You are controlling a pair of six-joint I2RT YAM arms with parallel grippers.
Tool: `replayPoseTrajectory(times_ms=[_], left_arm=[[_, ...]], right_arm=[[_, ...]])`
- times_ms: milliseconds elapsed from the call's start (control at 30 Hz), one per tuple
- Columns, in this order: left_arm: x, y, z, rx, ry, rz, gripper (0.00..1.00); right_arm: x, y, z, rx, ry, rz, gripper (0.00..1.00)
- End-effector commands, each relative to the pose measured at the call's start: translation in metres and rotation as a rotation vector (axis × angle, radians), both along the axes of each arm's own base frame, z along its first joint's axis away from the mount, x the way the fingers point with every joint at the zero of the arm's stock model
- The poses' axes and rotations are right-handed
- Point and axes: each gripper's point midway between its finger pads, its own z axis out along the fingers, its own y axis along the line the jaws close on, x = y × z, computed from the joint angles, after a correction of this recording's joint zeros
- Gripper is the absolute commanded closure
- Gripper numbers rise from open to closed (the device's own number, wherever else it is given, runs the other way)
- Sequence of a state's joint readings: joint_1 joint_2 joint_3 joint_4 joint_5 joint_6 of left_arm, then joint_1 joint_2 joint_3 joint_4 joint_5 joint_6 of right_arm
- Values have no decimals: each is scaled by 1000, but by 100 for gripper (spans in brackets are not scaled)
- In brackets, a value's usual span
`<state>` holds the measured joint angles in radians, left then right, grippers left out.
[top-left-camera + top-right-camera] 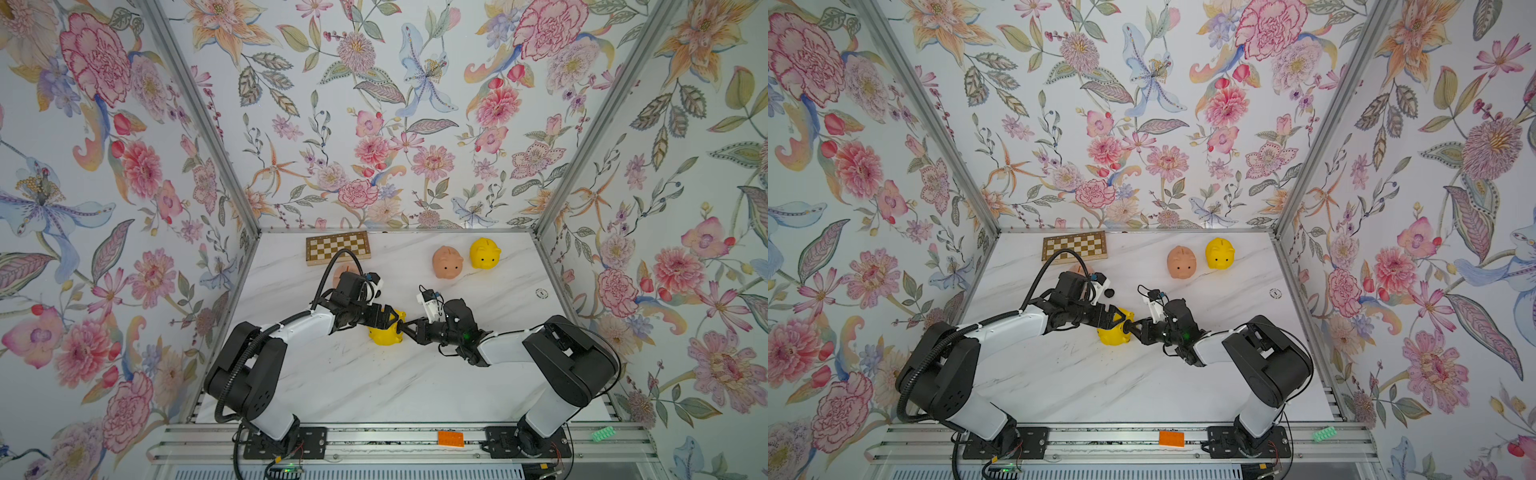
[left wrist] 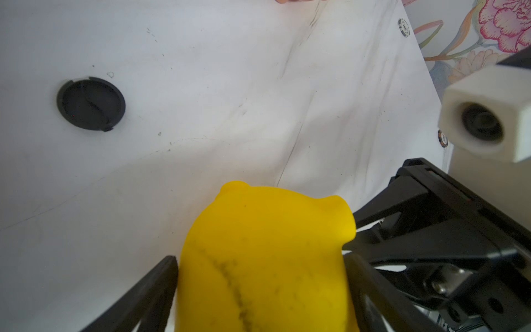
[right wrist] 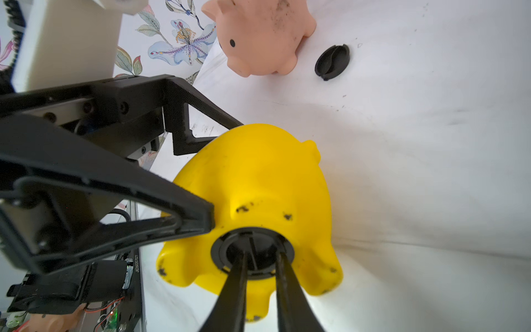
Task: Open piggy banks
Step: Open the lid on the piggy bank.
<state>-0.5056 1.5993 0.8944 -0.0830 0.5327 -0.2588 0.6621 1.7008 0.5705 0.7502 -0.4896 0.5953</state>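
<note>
A yellow piggy bank (image 1: 384, 336) (image 1: 1115, 336) lies on its side mid-table, and my left gripper (image 2: 261, 260) is shut on its body (image 2: 267, 230). Its belly faces my right gripper (image 3: 261, 254), whose two thin fingers sit inside the black plug (image 3: 253, 241), still apart around its middle ridge. In both top views the two grippers meet at this pig (image 1: 399, 324). A peach-pink piggy bank (image 1: 447, 262) and a second yellow one (image 1: 484, 253) stand at the back right. Another pink one (image 3: 263, 37) stands behind the left arm, with a loose black plug (image 3: 332, 61) (image 2: 91, 103) beside it.
A brown-and-cream chessboard (image 1: 337, 247) lies at the back left against the wall. A small round token (image 1: 541, 293) lies near the table's right edge. An orange brick (image 1: 451, 438) and a green one (image 1: 602, 433) rest on the front rail. Floral walls enclose three sides.
</note>
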Motion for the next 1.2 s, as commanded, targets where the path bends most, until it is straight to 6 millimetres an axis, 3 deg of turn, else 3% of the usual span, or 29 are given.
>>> replayPoseTrajectory(times_ms=[0,733,833,1167], left_arm=[[-27,14,-40,76,149,-16,7],[-29,14,-45,78,164,-25,9],[-29,14,-46,80,167,-25,9],[-29,15,-46,82,165,-24,10]], right_arm=[[4,10,9,26,-40,26,80],[-5,20,23,43,-97,78,81],[-8,21,26,61,-103,91,86],[-2,25,9,68,-54,95,82]])
